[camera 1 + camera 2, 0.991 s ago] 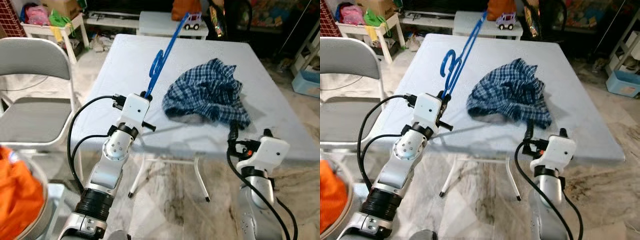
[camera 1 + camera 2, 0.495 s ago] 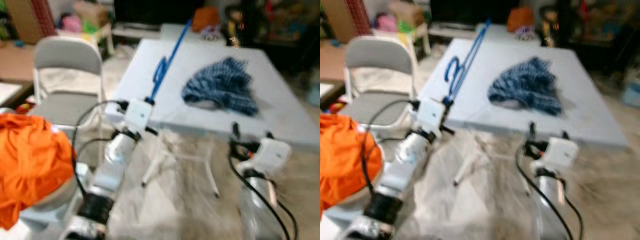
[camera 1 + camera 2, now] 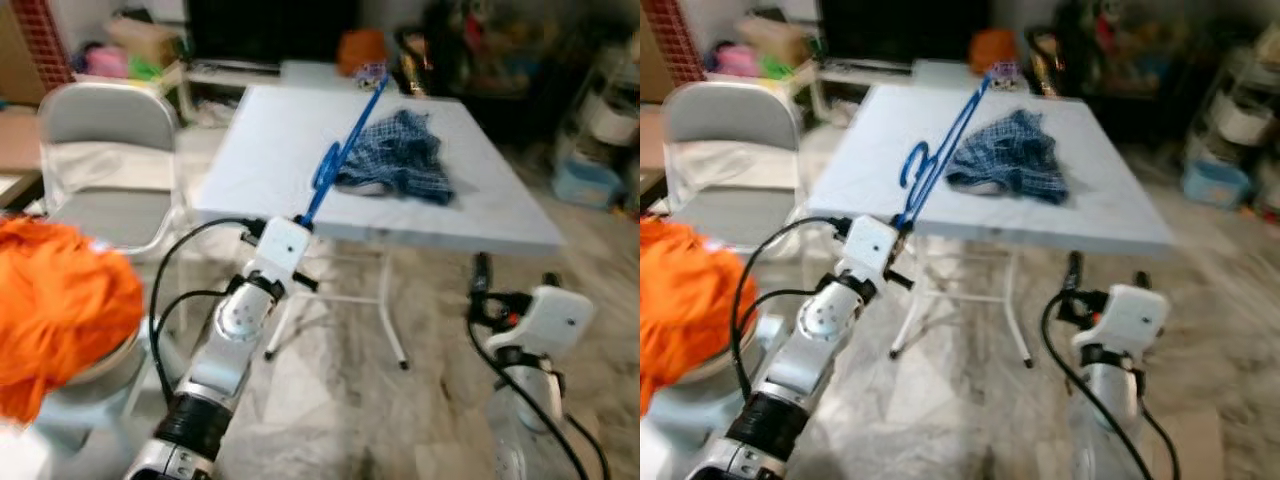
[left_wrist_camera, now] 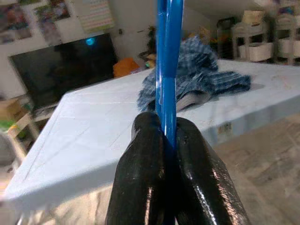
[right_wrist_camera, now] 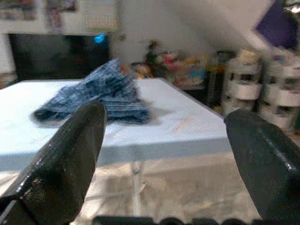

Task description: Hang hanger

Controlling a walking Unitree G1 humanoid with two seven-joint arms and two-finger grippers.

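I've got the thin blue plastic hanger [image 4: 166, 70] pinched in my left gripper [image 4: 168, 140], angled up over the white table [image 3: 260, 150].
Right gripper [image 5: 164, 140] gapes wide, holding nothing; crumpled blue plaid shirt [image 3: 395, 160] looks blurry.

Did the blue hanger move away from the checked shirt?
Cannot tell. The camera has pulled back. The left gripper is shut on the blue hanger, which overlaps the checked shirt on the table.

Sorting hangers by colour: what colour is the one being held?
Blue hanger, clearest in the left wrist view.
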